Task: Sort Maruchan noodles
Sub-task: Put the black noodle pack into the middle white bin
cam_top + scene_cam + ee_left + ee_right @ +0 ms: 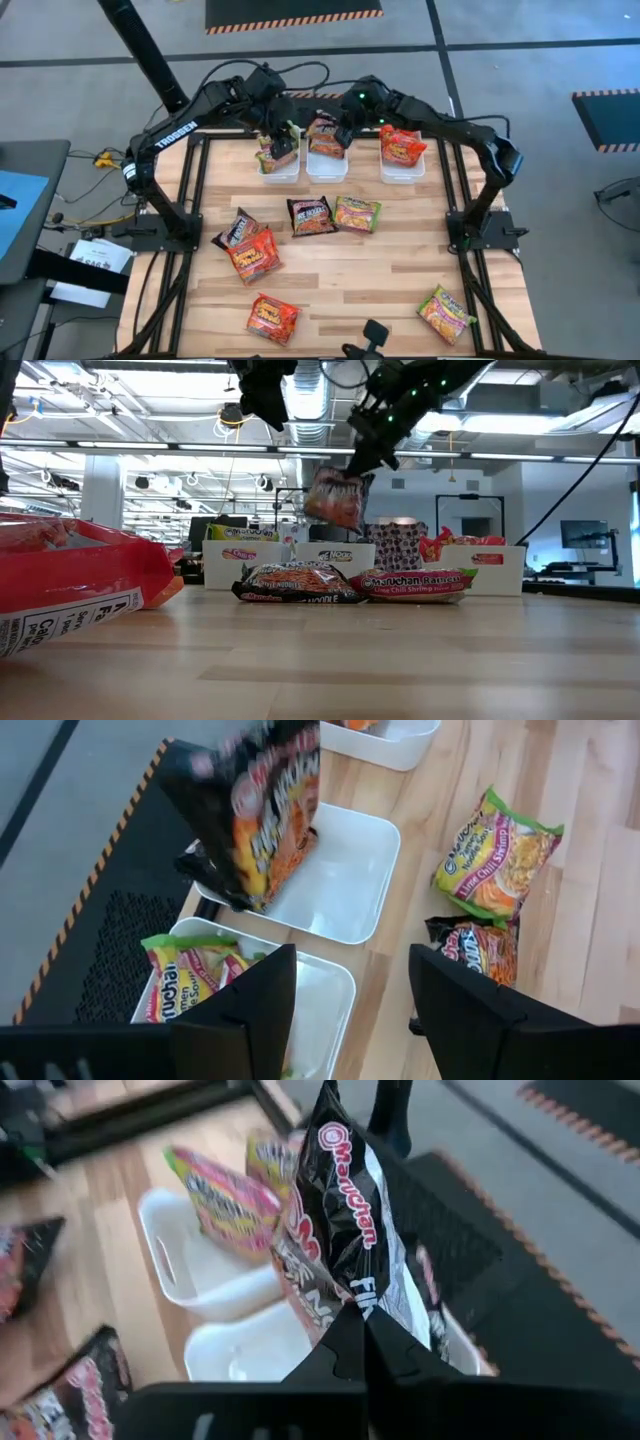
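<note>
We find the right tool (pixel 343 133) clamped on a dark packet (pixel 325 136), which hangs long side down directly above the middle tray (pixel 327 167), so the drop runs straight down. The left tool (pixel 283 147) hovers with its fingers apart over the left tray (pixel 279 168), where a green-yellow packet (pixel 190 975) lies. Other packets lie on the counter (pixel 370 270).

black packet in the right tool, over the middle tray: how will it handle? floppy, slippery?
Likely semi-floppy: the black packet hangs from one pinched edge in the right tool, its film creased. Probably light, since that edge pinch carries it above the middle tray. Its glossy wrapper may slip, and it dangles tilted, so it may swing on release.
</note>
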You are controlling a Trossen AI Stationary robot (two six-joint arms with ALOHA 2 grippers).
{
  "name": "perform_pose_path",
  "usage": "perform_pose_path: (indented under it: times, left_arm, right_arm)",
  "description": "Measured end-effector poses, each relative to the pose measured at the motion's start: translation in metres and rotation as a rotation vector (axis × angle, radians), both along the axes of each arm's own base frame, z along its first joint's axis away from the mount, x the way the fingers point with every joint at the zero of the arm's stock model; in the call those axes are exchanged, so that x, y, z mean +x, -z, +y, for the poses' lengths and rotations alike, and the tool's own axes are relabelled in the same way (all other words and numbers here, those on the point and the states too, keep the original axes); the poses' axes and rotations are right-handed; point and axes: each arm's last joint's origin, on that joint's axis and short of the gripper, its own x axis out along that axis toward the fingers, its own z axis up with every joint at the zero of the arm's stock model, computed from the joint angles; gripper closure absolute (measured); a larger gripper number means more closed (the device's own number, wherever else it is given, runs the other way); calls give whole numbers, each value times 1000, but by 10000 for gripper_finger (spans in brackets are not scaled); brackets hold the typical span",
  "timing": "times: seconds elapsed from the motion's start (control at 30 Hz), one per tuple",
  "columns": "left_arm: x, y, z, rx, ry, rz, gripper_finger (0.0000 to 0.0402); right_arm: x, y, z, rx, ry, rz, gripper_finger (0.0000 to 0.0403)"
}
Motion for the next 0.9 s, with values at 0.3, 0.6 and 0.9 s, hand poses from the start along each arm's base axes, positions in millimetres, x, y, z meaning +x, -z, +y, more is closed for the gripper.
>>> perform_pose_path:
  times: [0.3,0.6,0.9]
  left_arm:
    - [0,0,1,19,-22,11,221]
    - [-1,0,1,47,-15,27,221]
    - [-1,0,1,64,6,36,221]
  right_arm:
    - [15,32,-1,42,-33,104,399]
    - [22,53,-4,59,-14,179,399]
    - [21,57,-9,32,24,214,399]
